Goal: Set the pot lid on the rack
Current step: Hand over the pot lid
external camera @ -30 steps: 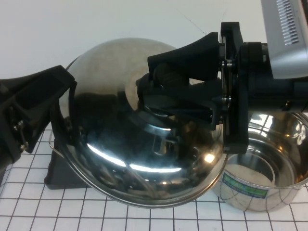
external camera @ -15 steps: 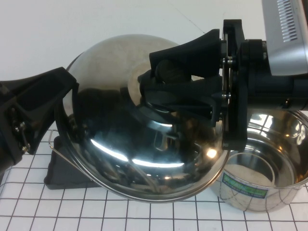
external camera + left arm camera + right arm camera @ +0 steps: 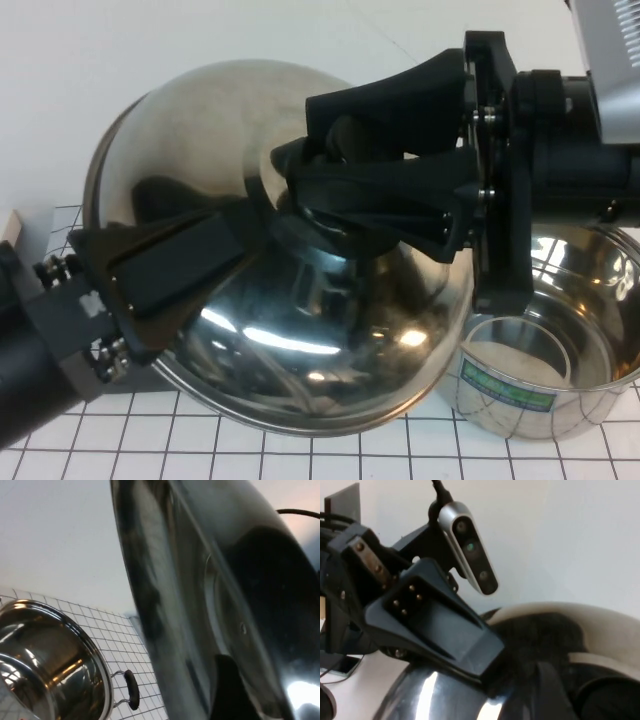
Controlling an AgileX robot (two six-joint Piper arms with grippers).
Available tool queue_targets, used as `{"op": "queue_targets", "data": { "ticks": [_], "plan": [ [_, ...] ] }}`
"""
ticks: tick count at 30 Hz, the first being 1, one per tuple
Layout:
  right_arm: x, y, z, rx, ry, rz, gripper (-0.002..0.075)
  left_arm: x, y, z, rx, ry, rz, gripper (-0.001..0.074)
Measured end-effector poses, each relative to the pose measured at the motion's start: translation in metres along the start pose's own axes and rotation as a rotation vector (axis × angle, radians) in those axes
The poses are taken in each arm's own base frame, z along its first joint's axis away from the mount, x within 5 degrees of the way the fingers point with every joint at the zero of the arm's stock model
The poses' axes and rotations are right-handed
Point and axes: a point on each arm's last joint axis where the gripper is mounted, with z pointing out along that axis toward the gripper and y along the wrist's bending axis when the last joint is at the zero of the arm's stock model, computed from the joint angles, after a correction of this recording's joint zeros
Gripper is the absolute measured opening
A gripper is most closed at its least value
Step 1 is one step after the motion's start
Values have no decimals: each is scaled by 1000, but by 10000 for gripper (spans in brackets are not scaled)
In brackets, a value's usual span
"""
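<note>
The steel pot lid hangs tilted in the air, dome toward the camera. My right gripper is shut on the lid's black knob from the right. My left gripper reaches in from the lower left, open, with the lid's left rim between its fingers. In the left wrist view the lid fills the right part of the picture and one finger lies against it. In the right wrist view the lid shows below the left gripper. The rack is hidden behind the left arm and the lid.
A steel pot stands on the checked mat at the right, just under the right arm. It also shows in the left wrist view with its black side handle. A white wall lies behind.
My left gripper has swung in from the far left onto the lid's left rim. The lid has shifted up and left with the right gripper, covering the rack.
</note>
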Motion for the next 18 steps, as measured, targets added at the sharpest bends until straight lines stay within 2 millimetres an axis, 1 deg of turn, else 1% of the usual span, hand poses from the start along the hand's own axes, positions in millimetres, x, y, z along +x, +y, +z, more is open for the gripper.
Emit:
{"op": "queue_targets", "data": {
  "ticks": [1, 3, 5, 6, 15, 16, 18],
  "plan": [
    [0, 0, 0, -1, -2, 1, 337, 0, 0, 0, 4, 2, -4, 337],
    [0, 0, 0, -2, -2, 1, 337, 1, -2, 0, 17, 9, -14, 273],
    [0, 0, 0, 0, 1, -4, 337, 2, -3, 0, 37, 23, -21, 173],
    [1, 0, 0, 2, 4, -4, 337, 3, -4, 0, 42, 28, -9, 153],
    [3, -2, 1, 21, 17, 83, 342, 3, -5, 0, 51, 35, 37, 130],
    [3, -3, 1, 31, 21, 95, 361, 4, -5, 0, 49, 36, 47, 111],
    [4, -5, 1, 58, 31, 110, 439, 4, -4, 0, 43, 40, 72, 112]
  ]
}}
